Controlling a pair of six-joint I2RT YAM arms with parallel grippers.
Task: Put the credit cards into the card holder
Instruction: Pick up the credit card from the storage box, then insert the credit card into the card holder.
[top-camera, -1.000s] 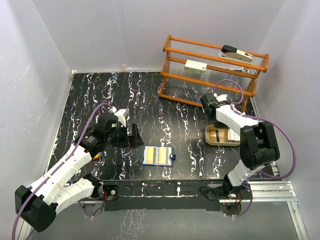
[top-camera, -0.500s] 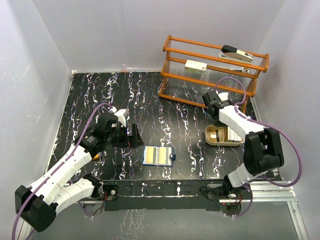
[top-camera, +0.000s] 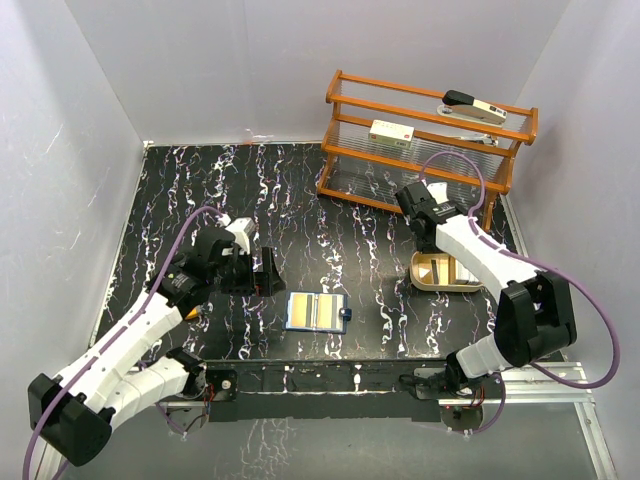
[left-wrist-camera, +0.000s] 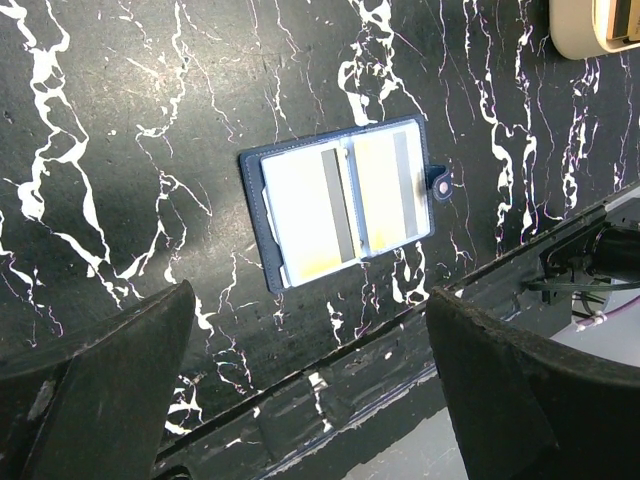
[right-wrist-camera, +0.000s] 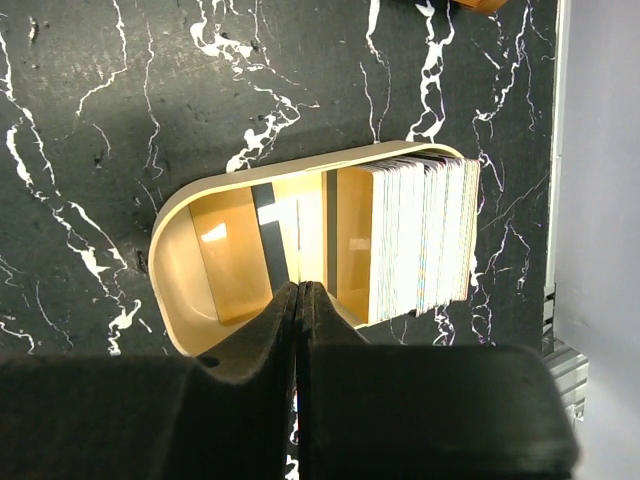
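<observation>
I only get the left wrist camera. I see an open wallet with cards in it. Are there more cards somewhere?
Observer: Yes. A stack of cards stands on edge in one end of the beige tray.
Operator: Is the other arm holding one?
Observer: The right gripper is shut, pointing down at the tray. I can't tell if a card is pinched.
Operator: What's behind the tray?
Observer: A wooden rack with a white box on it.
</observation>
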